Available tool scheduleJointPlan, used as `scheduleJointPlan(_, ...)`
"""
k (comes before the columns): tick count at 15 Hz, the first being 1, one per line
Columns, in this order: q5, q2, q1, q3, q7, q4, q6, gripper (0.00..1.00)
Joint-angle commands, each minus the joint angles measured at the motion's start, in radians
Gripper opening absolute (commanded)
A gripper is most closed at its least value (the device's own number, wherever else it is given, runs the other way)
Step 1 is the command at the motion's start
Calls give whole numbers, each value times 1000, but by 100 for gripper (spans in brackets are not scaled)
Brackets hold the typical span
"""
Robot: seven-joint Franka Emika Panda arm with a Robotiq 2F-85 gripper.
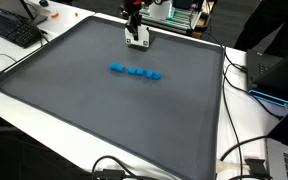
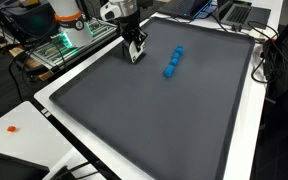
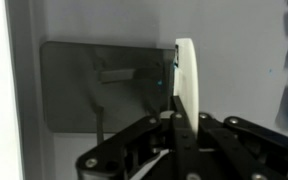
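While clamped on a white flat piece (image 3: 184, 78), gripper (image 1: 137, 42) sits low by the mat (image 1: 74, 125) edge | blue blocks (image 1: 134, 72) in a row mid-mat, close together, untouched

We can read no text, label, brand, number or sign in any view. The gripper (image 1: 136, 44), the blue blocks (image 1: 135, 72), the keyboard (image 1: 14, 30) and the laptop (image 2: 234, 12) appear too small or blurred for us to make out writing.
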Motion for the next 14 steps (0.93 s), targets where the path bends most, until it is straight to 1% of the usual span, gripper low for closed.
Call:
scheduleJointPlan(1,-24,-7,-4,-3,25,-12,-2,1)
scheduleJointPlan(3,4,-3,1,-2,6,-11,13,1)
scheduleJointPlan(9,0,18,0,-3,7,-8,20,1)
scheduleJointPlan(14,12,33,6,0,-4,-8,50,1)
